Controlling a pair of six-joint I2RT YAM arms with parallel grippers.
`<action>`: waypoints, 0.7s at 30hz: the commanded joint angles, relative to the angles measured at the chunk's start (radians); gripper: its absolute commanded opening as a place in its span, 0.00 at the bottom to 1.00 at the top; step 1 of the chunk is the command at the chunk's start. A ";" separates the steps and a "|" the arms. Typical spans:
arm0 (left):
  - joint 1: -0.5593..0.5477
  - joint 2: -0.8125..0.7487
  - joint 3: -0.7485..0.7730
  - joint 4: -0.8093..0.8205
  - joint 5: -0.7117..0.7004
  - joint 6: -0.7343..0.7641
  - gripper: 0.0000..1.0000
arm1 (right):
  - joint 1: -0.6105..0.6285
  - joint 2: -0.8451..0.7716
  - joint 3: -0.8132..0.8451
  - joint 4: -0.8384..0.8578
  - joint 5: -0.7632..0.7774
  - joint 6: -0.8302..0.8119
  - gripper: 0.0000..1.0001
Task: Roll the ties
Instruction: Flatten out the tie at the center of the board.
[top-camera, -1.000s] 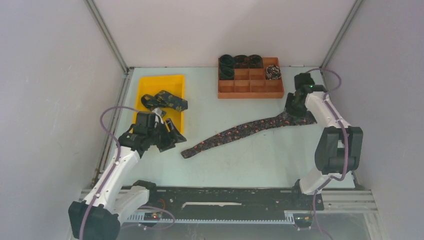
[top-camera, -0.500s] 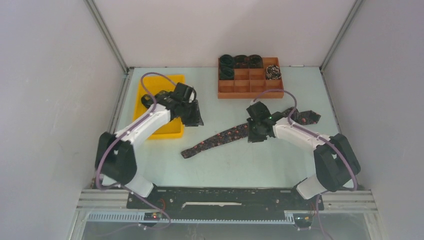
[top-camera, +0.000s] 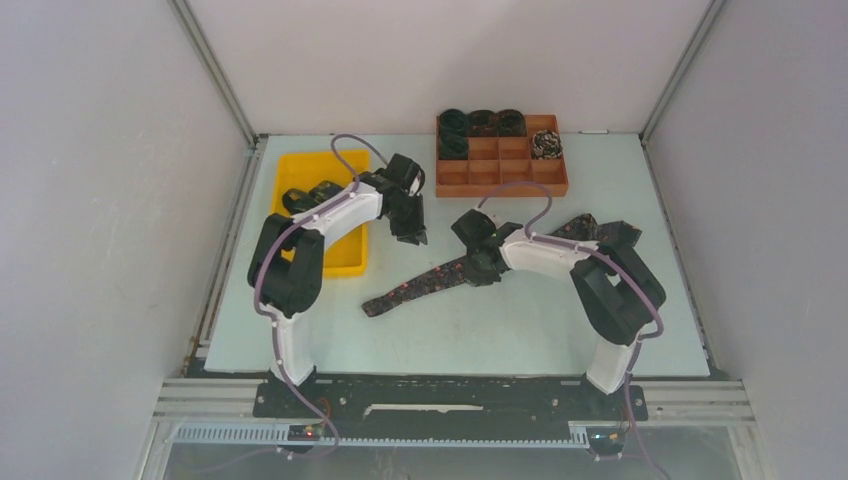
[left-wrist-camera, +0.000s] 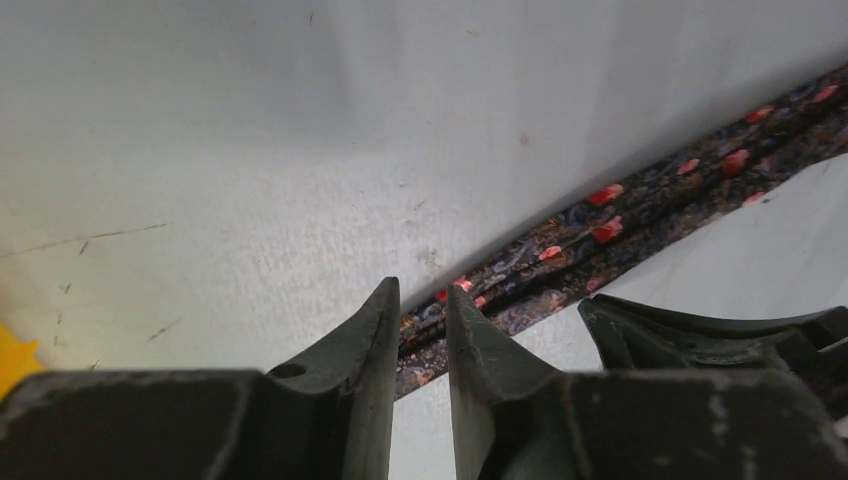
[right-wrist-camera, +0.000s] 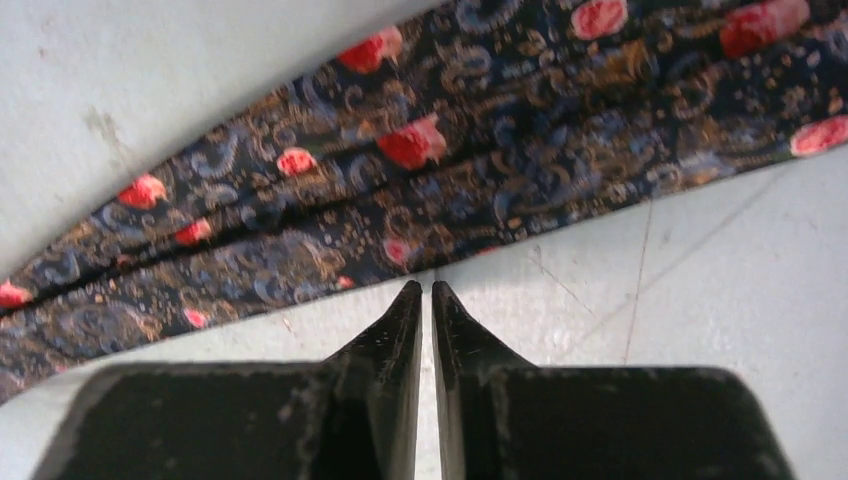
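A long dark tie (top-camera: 420, 285) with red specks lies flat and slantwise across the table, its narrow end at the near left and its wide end at the far right. My right gripper (top-camera: 478, 270) hovers at its middle. In the right wrist view the right gripper (right-wrist-camera: 421, 285) is all but closed and empty, its tips at the near edge of the tie (right-wrist-camera: 450, 180). My left gripper (top-camera: 412, 232) hangs just right of the yellow tray. In the left wrist view the left gripper (left-wrist-camera: 422, 290) shows a narrow empty gap, with the tie (left-wrist-camera: 620, 215) past its tips.
The yellow tray (top-camera: 345, 262) at the left holds another dark tie (top-camera: 305, 197), partly hidden by the left arm. A brown compartment box (top-camera: 500, 175) at the back holds several rolled ties (top-camera: 482, 122). Grey walls close in the table on three sides.
The left arm swung from the tray's near side out to the tray's right. The right arm slid left from the tie's wide end to its middle. Both grippers narrowed.
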 joint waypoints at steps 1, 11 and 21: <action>-0.019 0.053 0.055 -0.042 0.011 0.032 0.28 | 0.007 0.080 0.104 -0.058 0.072 0.032 0.10; -0.035 0.158 0.075 -0.088 0.058 0.049 0.25 | -0.001 0.179 0.205 -0.076 0.072 -0.018 0.09; -0.052 0.176 0.067 -0.095 0.109 0.060 0.24 | -0.023 0.180 0.258 -0.071 0.043 -0.080 0.09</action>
